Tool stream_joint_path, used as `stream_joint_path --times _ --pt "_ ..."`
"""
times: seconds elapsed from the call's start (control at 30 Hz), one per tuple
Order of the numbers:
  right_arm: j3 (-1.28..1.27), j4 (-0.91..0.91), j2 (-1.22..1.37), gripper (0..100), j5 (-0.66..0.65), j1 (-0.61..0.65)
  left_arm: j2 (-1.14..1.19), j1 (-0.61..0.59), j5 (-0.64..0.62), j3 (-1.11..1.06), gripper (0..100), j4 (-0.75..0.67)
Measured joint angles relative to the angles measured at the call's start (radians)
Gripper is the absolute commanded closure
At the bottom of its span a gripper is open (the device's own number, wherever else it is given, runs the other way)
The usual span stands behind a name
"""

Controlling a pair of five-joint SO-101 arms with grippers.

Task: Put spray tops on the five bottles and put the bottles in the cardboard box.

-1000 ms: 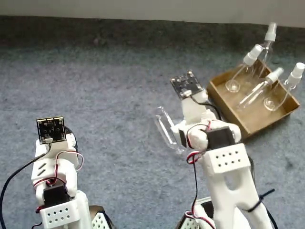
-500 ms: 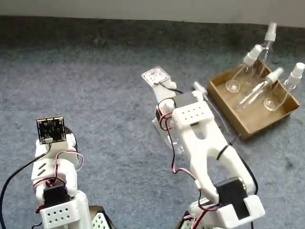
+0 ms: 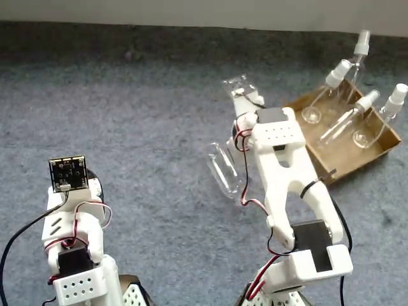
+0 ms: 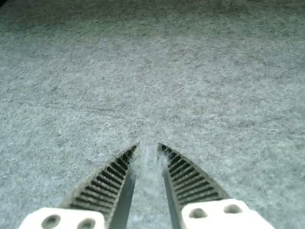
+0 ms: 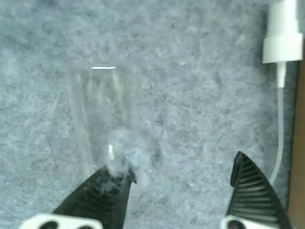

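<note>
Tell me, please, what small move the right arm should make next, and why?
Probably slide the open right gripper over the spray top and close on it: the bottle on the carpet has no top, and the top lies loose beside it.

Left arm [image 3: 73, 252]: white plastic shell, rounded edges, short slots on the upper face.
Right arm [image 3: 287, 191]: white plastic shell, long link forked at the lower end.
Hole plates [image 3: 275, 131]: white, flat, grid of small round holes; same pattern on both arms.
Servos [image 3: 315, 239]: black rectangular blocks seated in the white brackets.
Camera board [image 3: 67, 173]: square, black, white frame, at the left wrist.
Wiring [image 3: 95, 213]: thin red, white and black leads looped beside the joints.
Black cable [image 3: 7, 255]: thicker, curved, beside the left base.
Cable tie [image 3: 307, 187]: black, wrapped around the right link.
Left gripper [image 4: 147, 146]: dark ribbed tapered fingers, white bases with round holes.
Right gripper [image 5: 183, 169]: black ribbed pointed fingers, white bases.
</note>
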State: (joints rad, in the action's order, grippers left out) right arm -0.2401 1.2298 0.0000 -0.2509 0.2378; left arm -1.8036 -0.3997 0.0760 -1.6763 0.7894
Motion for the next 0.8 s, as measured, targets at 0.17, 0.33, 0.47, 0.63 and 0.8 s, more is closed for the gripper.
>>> stream_joint_path --times 0.17,0.33,0.47,0.63,0.8 --pt "0.000 0.000 0.000 83.5 0.000 -0.043 0.000 0.000 0.000 0.000 98 0.000" --pt "-0.028 -0.003 0.000 97.7 0.000 -0.037 0.000 0.000 0.000 0.000 98 0.000" --pt "-0.101 -0.071 0.000 98.2 0.000 -0.038 0.000 0.000 0.000 0.000 98 0.000" --pt "-0.181 -0.086 0.000 98.3 0.000 -0.037 0.000 0.000 0.000 0.000 98 0.000" --pt "-0.206 -0.077 0.000 98.3 0.000 -0.037 0.000 0.000 0.000 0.000 98 0.000"
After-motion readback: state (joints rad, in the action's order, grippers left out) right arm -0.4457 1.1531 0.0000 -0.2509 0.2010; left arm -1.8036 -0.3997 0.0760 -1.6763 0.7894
